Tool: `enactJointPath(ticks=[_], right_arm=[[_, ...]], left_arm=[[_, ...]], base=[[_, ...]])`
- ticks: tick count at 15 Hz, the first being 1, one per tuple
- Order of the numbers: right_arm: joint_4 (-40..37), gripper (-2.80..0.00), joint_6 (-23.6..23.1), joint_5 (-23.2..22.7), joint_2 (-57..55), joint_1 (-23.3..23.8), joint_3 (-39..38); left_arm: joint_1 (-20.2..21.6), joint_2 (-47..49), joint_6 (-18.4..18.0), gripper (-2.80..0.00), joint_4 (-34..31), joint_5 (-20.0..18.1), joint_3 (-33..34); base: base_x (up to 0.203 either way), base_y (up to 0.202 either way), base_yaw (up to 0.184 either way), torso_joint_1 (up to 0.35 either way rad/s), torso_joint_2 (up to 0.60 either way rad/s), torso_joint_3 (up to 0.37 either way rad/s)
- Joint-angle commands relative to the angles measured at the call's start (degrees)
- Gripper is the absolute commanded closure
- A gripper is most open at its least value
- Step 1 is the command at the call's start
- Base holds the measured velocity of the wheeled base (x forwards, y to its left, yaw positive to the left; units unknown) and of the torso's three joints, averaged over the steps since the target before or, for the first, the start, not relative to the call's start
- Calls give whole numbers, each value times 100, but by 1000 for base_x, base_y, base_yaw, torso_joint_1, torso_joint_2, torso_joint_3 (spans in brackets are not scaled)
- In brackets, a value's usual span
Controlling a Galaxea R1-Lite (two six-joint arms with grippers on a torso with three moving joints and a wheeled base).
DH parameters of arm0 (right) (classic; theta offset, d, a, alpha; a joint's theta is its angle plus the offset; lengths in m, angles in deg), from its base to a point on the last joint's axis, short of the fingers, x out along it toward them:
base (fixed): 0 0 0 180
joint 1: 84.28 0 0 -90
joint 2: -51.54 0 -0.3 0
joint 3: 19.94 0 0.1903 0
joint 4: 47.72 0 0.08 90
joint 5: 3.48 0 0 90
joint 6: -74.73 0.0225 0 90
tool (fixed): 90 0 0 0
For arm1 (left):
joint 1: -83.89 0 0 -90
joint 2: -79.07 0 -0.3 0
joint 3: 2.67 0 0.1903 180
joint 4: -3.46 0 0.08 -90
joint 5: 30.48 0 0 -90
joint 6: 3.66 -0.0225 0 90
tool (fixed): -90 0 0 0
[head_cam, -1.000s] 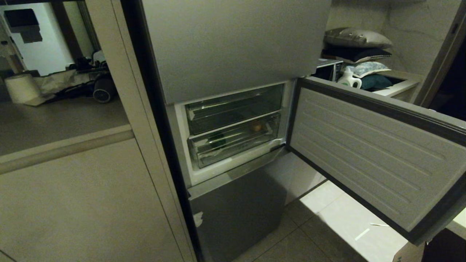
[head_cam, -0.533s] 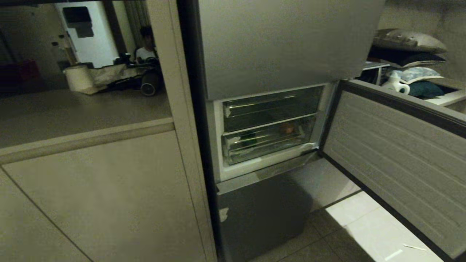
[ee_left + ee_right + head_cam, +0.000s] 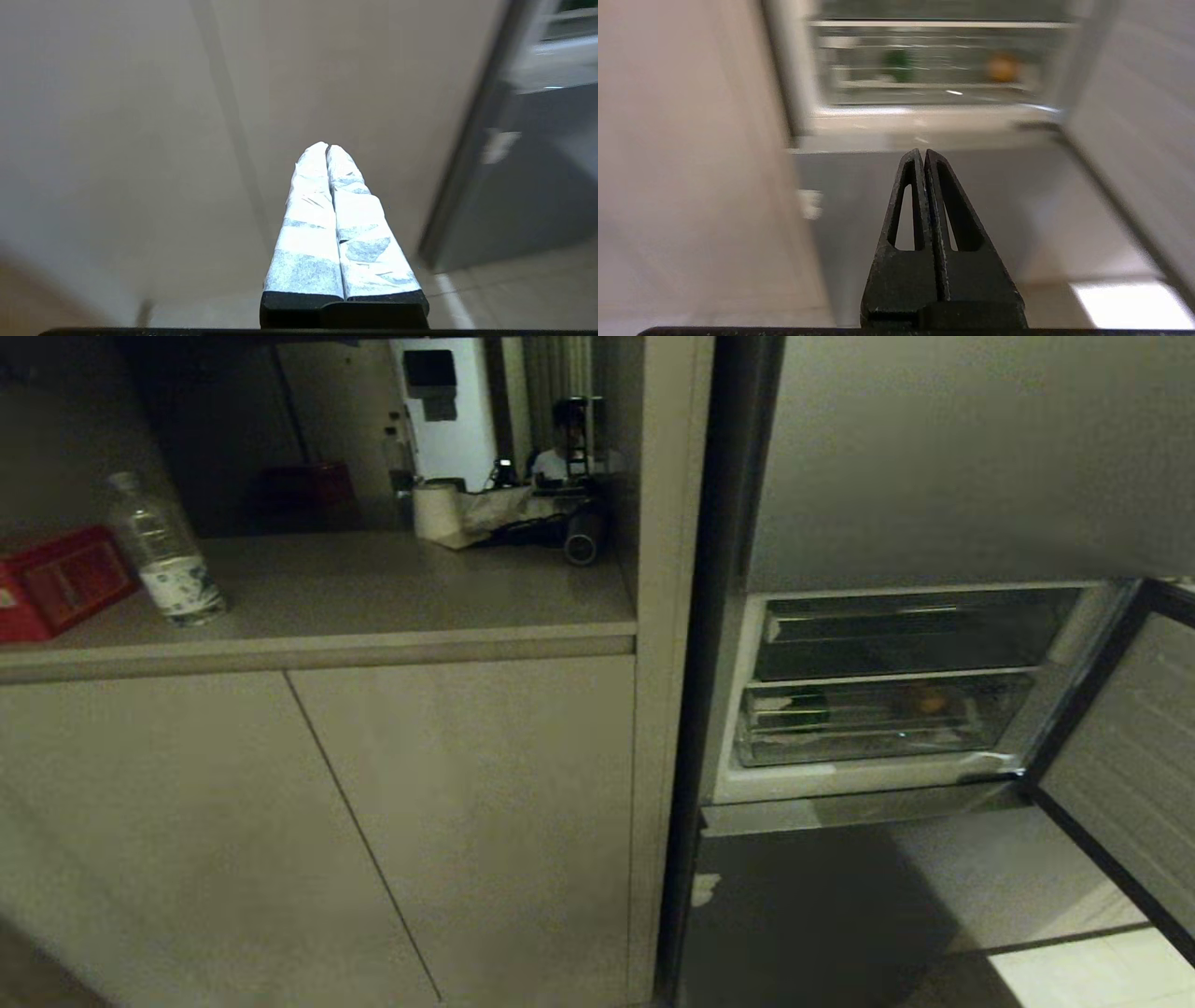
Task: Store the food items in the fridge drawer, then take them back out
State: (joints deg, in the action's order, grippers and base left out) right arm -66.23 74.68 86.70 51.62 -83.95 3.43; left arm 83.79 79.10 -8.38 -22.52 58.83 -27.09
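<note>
two clear drawers (image 3: 896, 635), one orange fruit (image 3: 929, 702), one green item (image 3: 803, 711), one bottle (image 3: 166, 553), one red box (image 3: 56, 581).

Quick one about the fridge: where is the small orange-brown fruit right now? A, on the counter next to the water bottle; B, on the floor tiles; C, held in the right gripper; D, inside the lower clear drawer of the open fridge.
D: the orange-brown fruit shows through the clear front of the lower fridge drawer, toward its right side, below an upper clear bin.

Beige cabinet doors (image 3: 308, 821) under a dim countertop (image 3: 373, 588), pale floor tiles (image 3: 1092, 975) lit at lower right.
</note>
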Motion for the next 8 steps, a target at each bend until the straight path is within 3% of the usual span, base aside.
enactJointPath(ticks=[1, 4, 8], right_arm=[[0, 0, 5, -1, -7, 2, -176], [-2, 0, 22, 8, 1, 2, -176], [-2, 0, 49, 17, 1, 0, -176]], left_arm=[[1, 15, -2, 0, -3, -1, -1], [1, 15, -2, 0, -3, -1, -1], [1, 15, -2, 0, -3, -1, -1]], base=[[2, -7, 181, 2, 0, 3], [0, -6, 152, 7, 2, 3], [0, -1, 18, -73, 164, 92]])
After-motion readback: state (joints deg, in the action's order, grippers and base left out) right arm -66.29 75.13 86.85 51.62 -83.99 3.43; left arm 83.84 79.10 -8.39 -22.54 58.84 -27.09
